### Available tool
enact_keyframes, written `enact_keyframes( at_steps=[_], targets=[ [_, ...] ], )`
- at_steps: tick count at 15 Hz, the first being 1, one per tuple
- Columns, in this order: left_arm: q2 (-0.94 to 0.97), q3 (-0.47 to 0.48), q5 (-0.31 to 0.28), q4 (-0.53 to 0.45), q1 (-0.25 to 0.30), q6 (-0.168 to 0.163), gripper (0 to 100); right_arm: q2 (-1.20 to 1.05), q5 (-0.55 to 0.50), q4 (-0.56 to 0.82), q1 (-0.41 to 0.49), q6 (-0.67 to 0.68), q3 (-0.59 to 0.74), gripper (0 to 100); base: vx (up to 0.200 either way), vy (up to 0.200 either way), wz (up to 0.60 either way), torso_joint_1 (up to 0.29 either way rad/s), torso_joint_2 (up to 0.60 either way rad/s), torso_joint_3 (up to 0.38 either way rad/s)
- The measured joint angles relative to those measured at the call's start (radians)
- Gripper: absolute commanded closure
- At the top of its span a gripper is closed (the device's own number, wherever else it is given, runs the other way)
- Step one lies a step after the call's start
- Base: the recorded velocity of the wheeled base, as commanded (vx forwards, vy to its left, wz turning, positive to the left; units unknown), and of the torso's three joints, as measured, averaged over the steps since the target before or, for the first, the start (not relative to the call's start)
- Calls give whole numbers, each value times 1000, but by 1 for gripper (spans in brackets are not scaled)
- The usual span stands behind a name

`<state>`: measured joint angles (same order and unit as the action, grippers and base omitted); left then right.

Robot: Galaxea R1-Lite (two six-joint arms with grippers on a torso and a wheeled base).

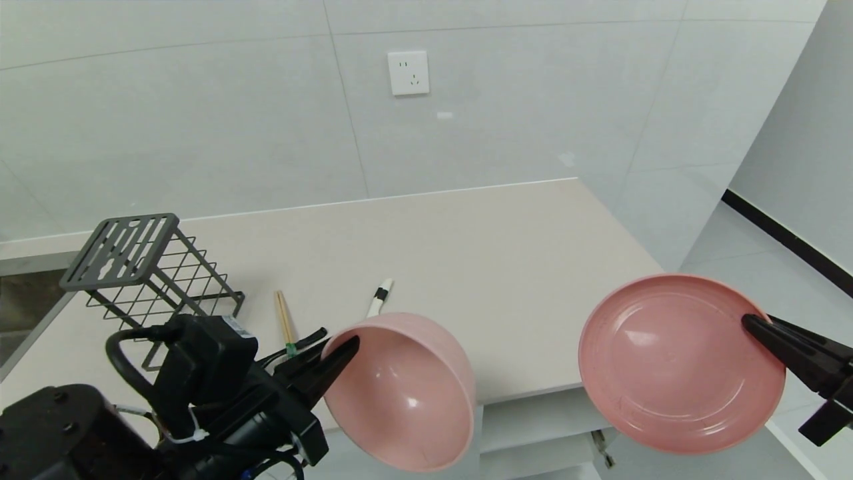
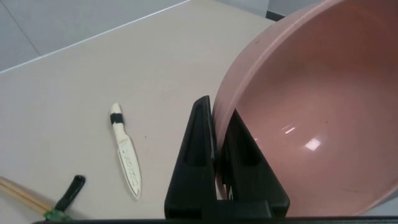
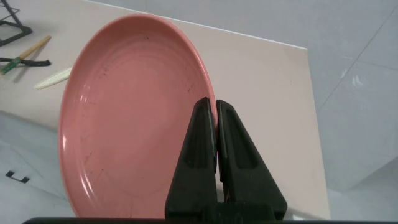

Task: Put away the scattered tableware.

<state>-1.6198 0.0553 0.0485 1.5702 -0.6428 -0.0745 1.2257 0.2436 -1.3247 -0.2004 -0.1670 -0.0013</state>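
Observation:
My left gripper [image 1: 343, 350] is shut on the rim of a pink bowl [image 1: 400, 393], held tilted in the air over the counter's front edge; the left wrist view shows the fingers [image 2: 205, 143] pinching the bowl [image 2: 317, 106] wall. Off the counter's right end, my right gripper [image 1: 756, 327] is shut on the rim of a pink plate [image 1: 673, 363], held nearly upright and seen edge-pinched in the right wrist view [image 3: 134, 118]. On the counter lie a white knife [image 1: 380, 298], wooden chopsticks [image 1: 285, 322] and a black-handled utensil [image 1: 308, 339].
A black wire rack [image 1: 146, 267] stands at the counter's back left. The beige counter [image 1: 466, 247] ends at a tiled wall with a socket [image 1: 408, 72]. An open white cabinet sits below the front edge. Floor lies to the right.

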Motion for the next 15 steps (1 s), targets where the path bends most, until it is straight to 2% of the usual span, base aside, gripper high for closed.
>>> enact_keyframes(
  at_steps=[4, 7, 10, 15],
  targets=[
    [24, -26, 0, -1, -1, 0, 100, 5, 0, -1, 0, 0, 0, 100, 0, 0, 0, 0, 0, 0],
    [45, -37, 1, 0, 0, 1, 100, 6, 0, 0, 0, 0, 0, 100, -200, -200, 0, 15, 6, 2],
    [72, -52, 1, 0, 1, 1, 100, 7, 0, 0, 0, 0, 0, 100, 0, -200, 0, 9, 9, 4],
    [93, -55, 0, -1, 0, 3, 100, 7, 0, 0, 0, 0, 0, 100, 0, 0, 0, 0, 0, 0]
  ],
)
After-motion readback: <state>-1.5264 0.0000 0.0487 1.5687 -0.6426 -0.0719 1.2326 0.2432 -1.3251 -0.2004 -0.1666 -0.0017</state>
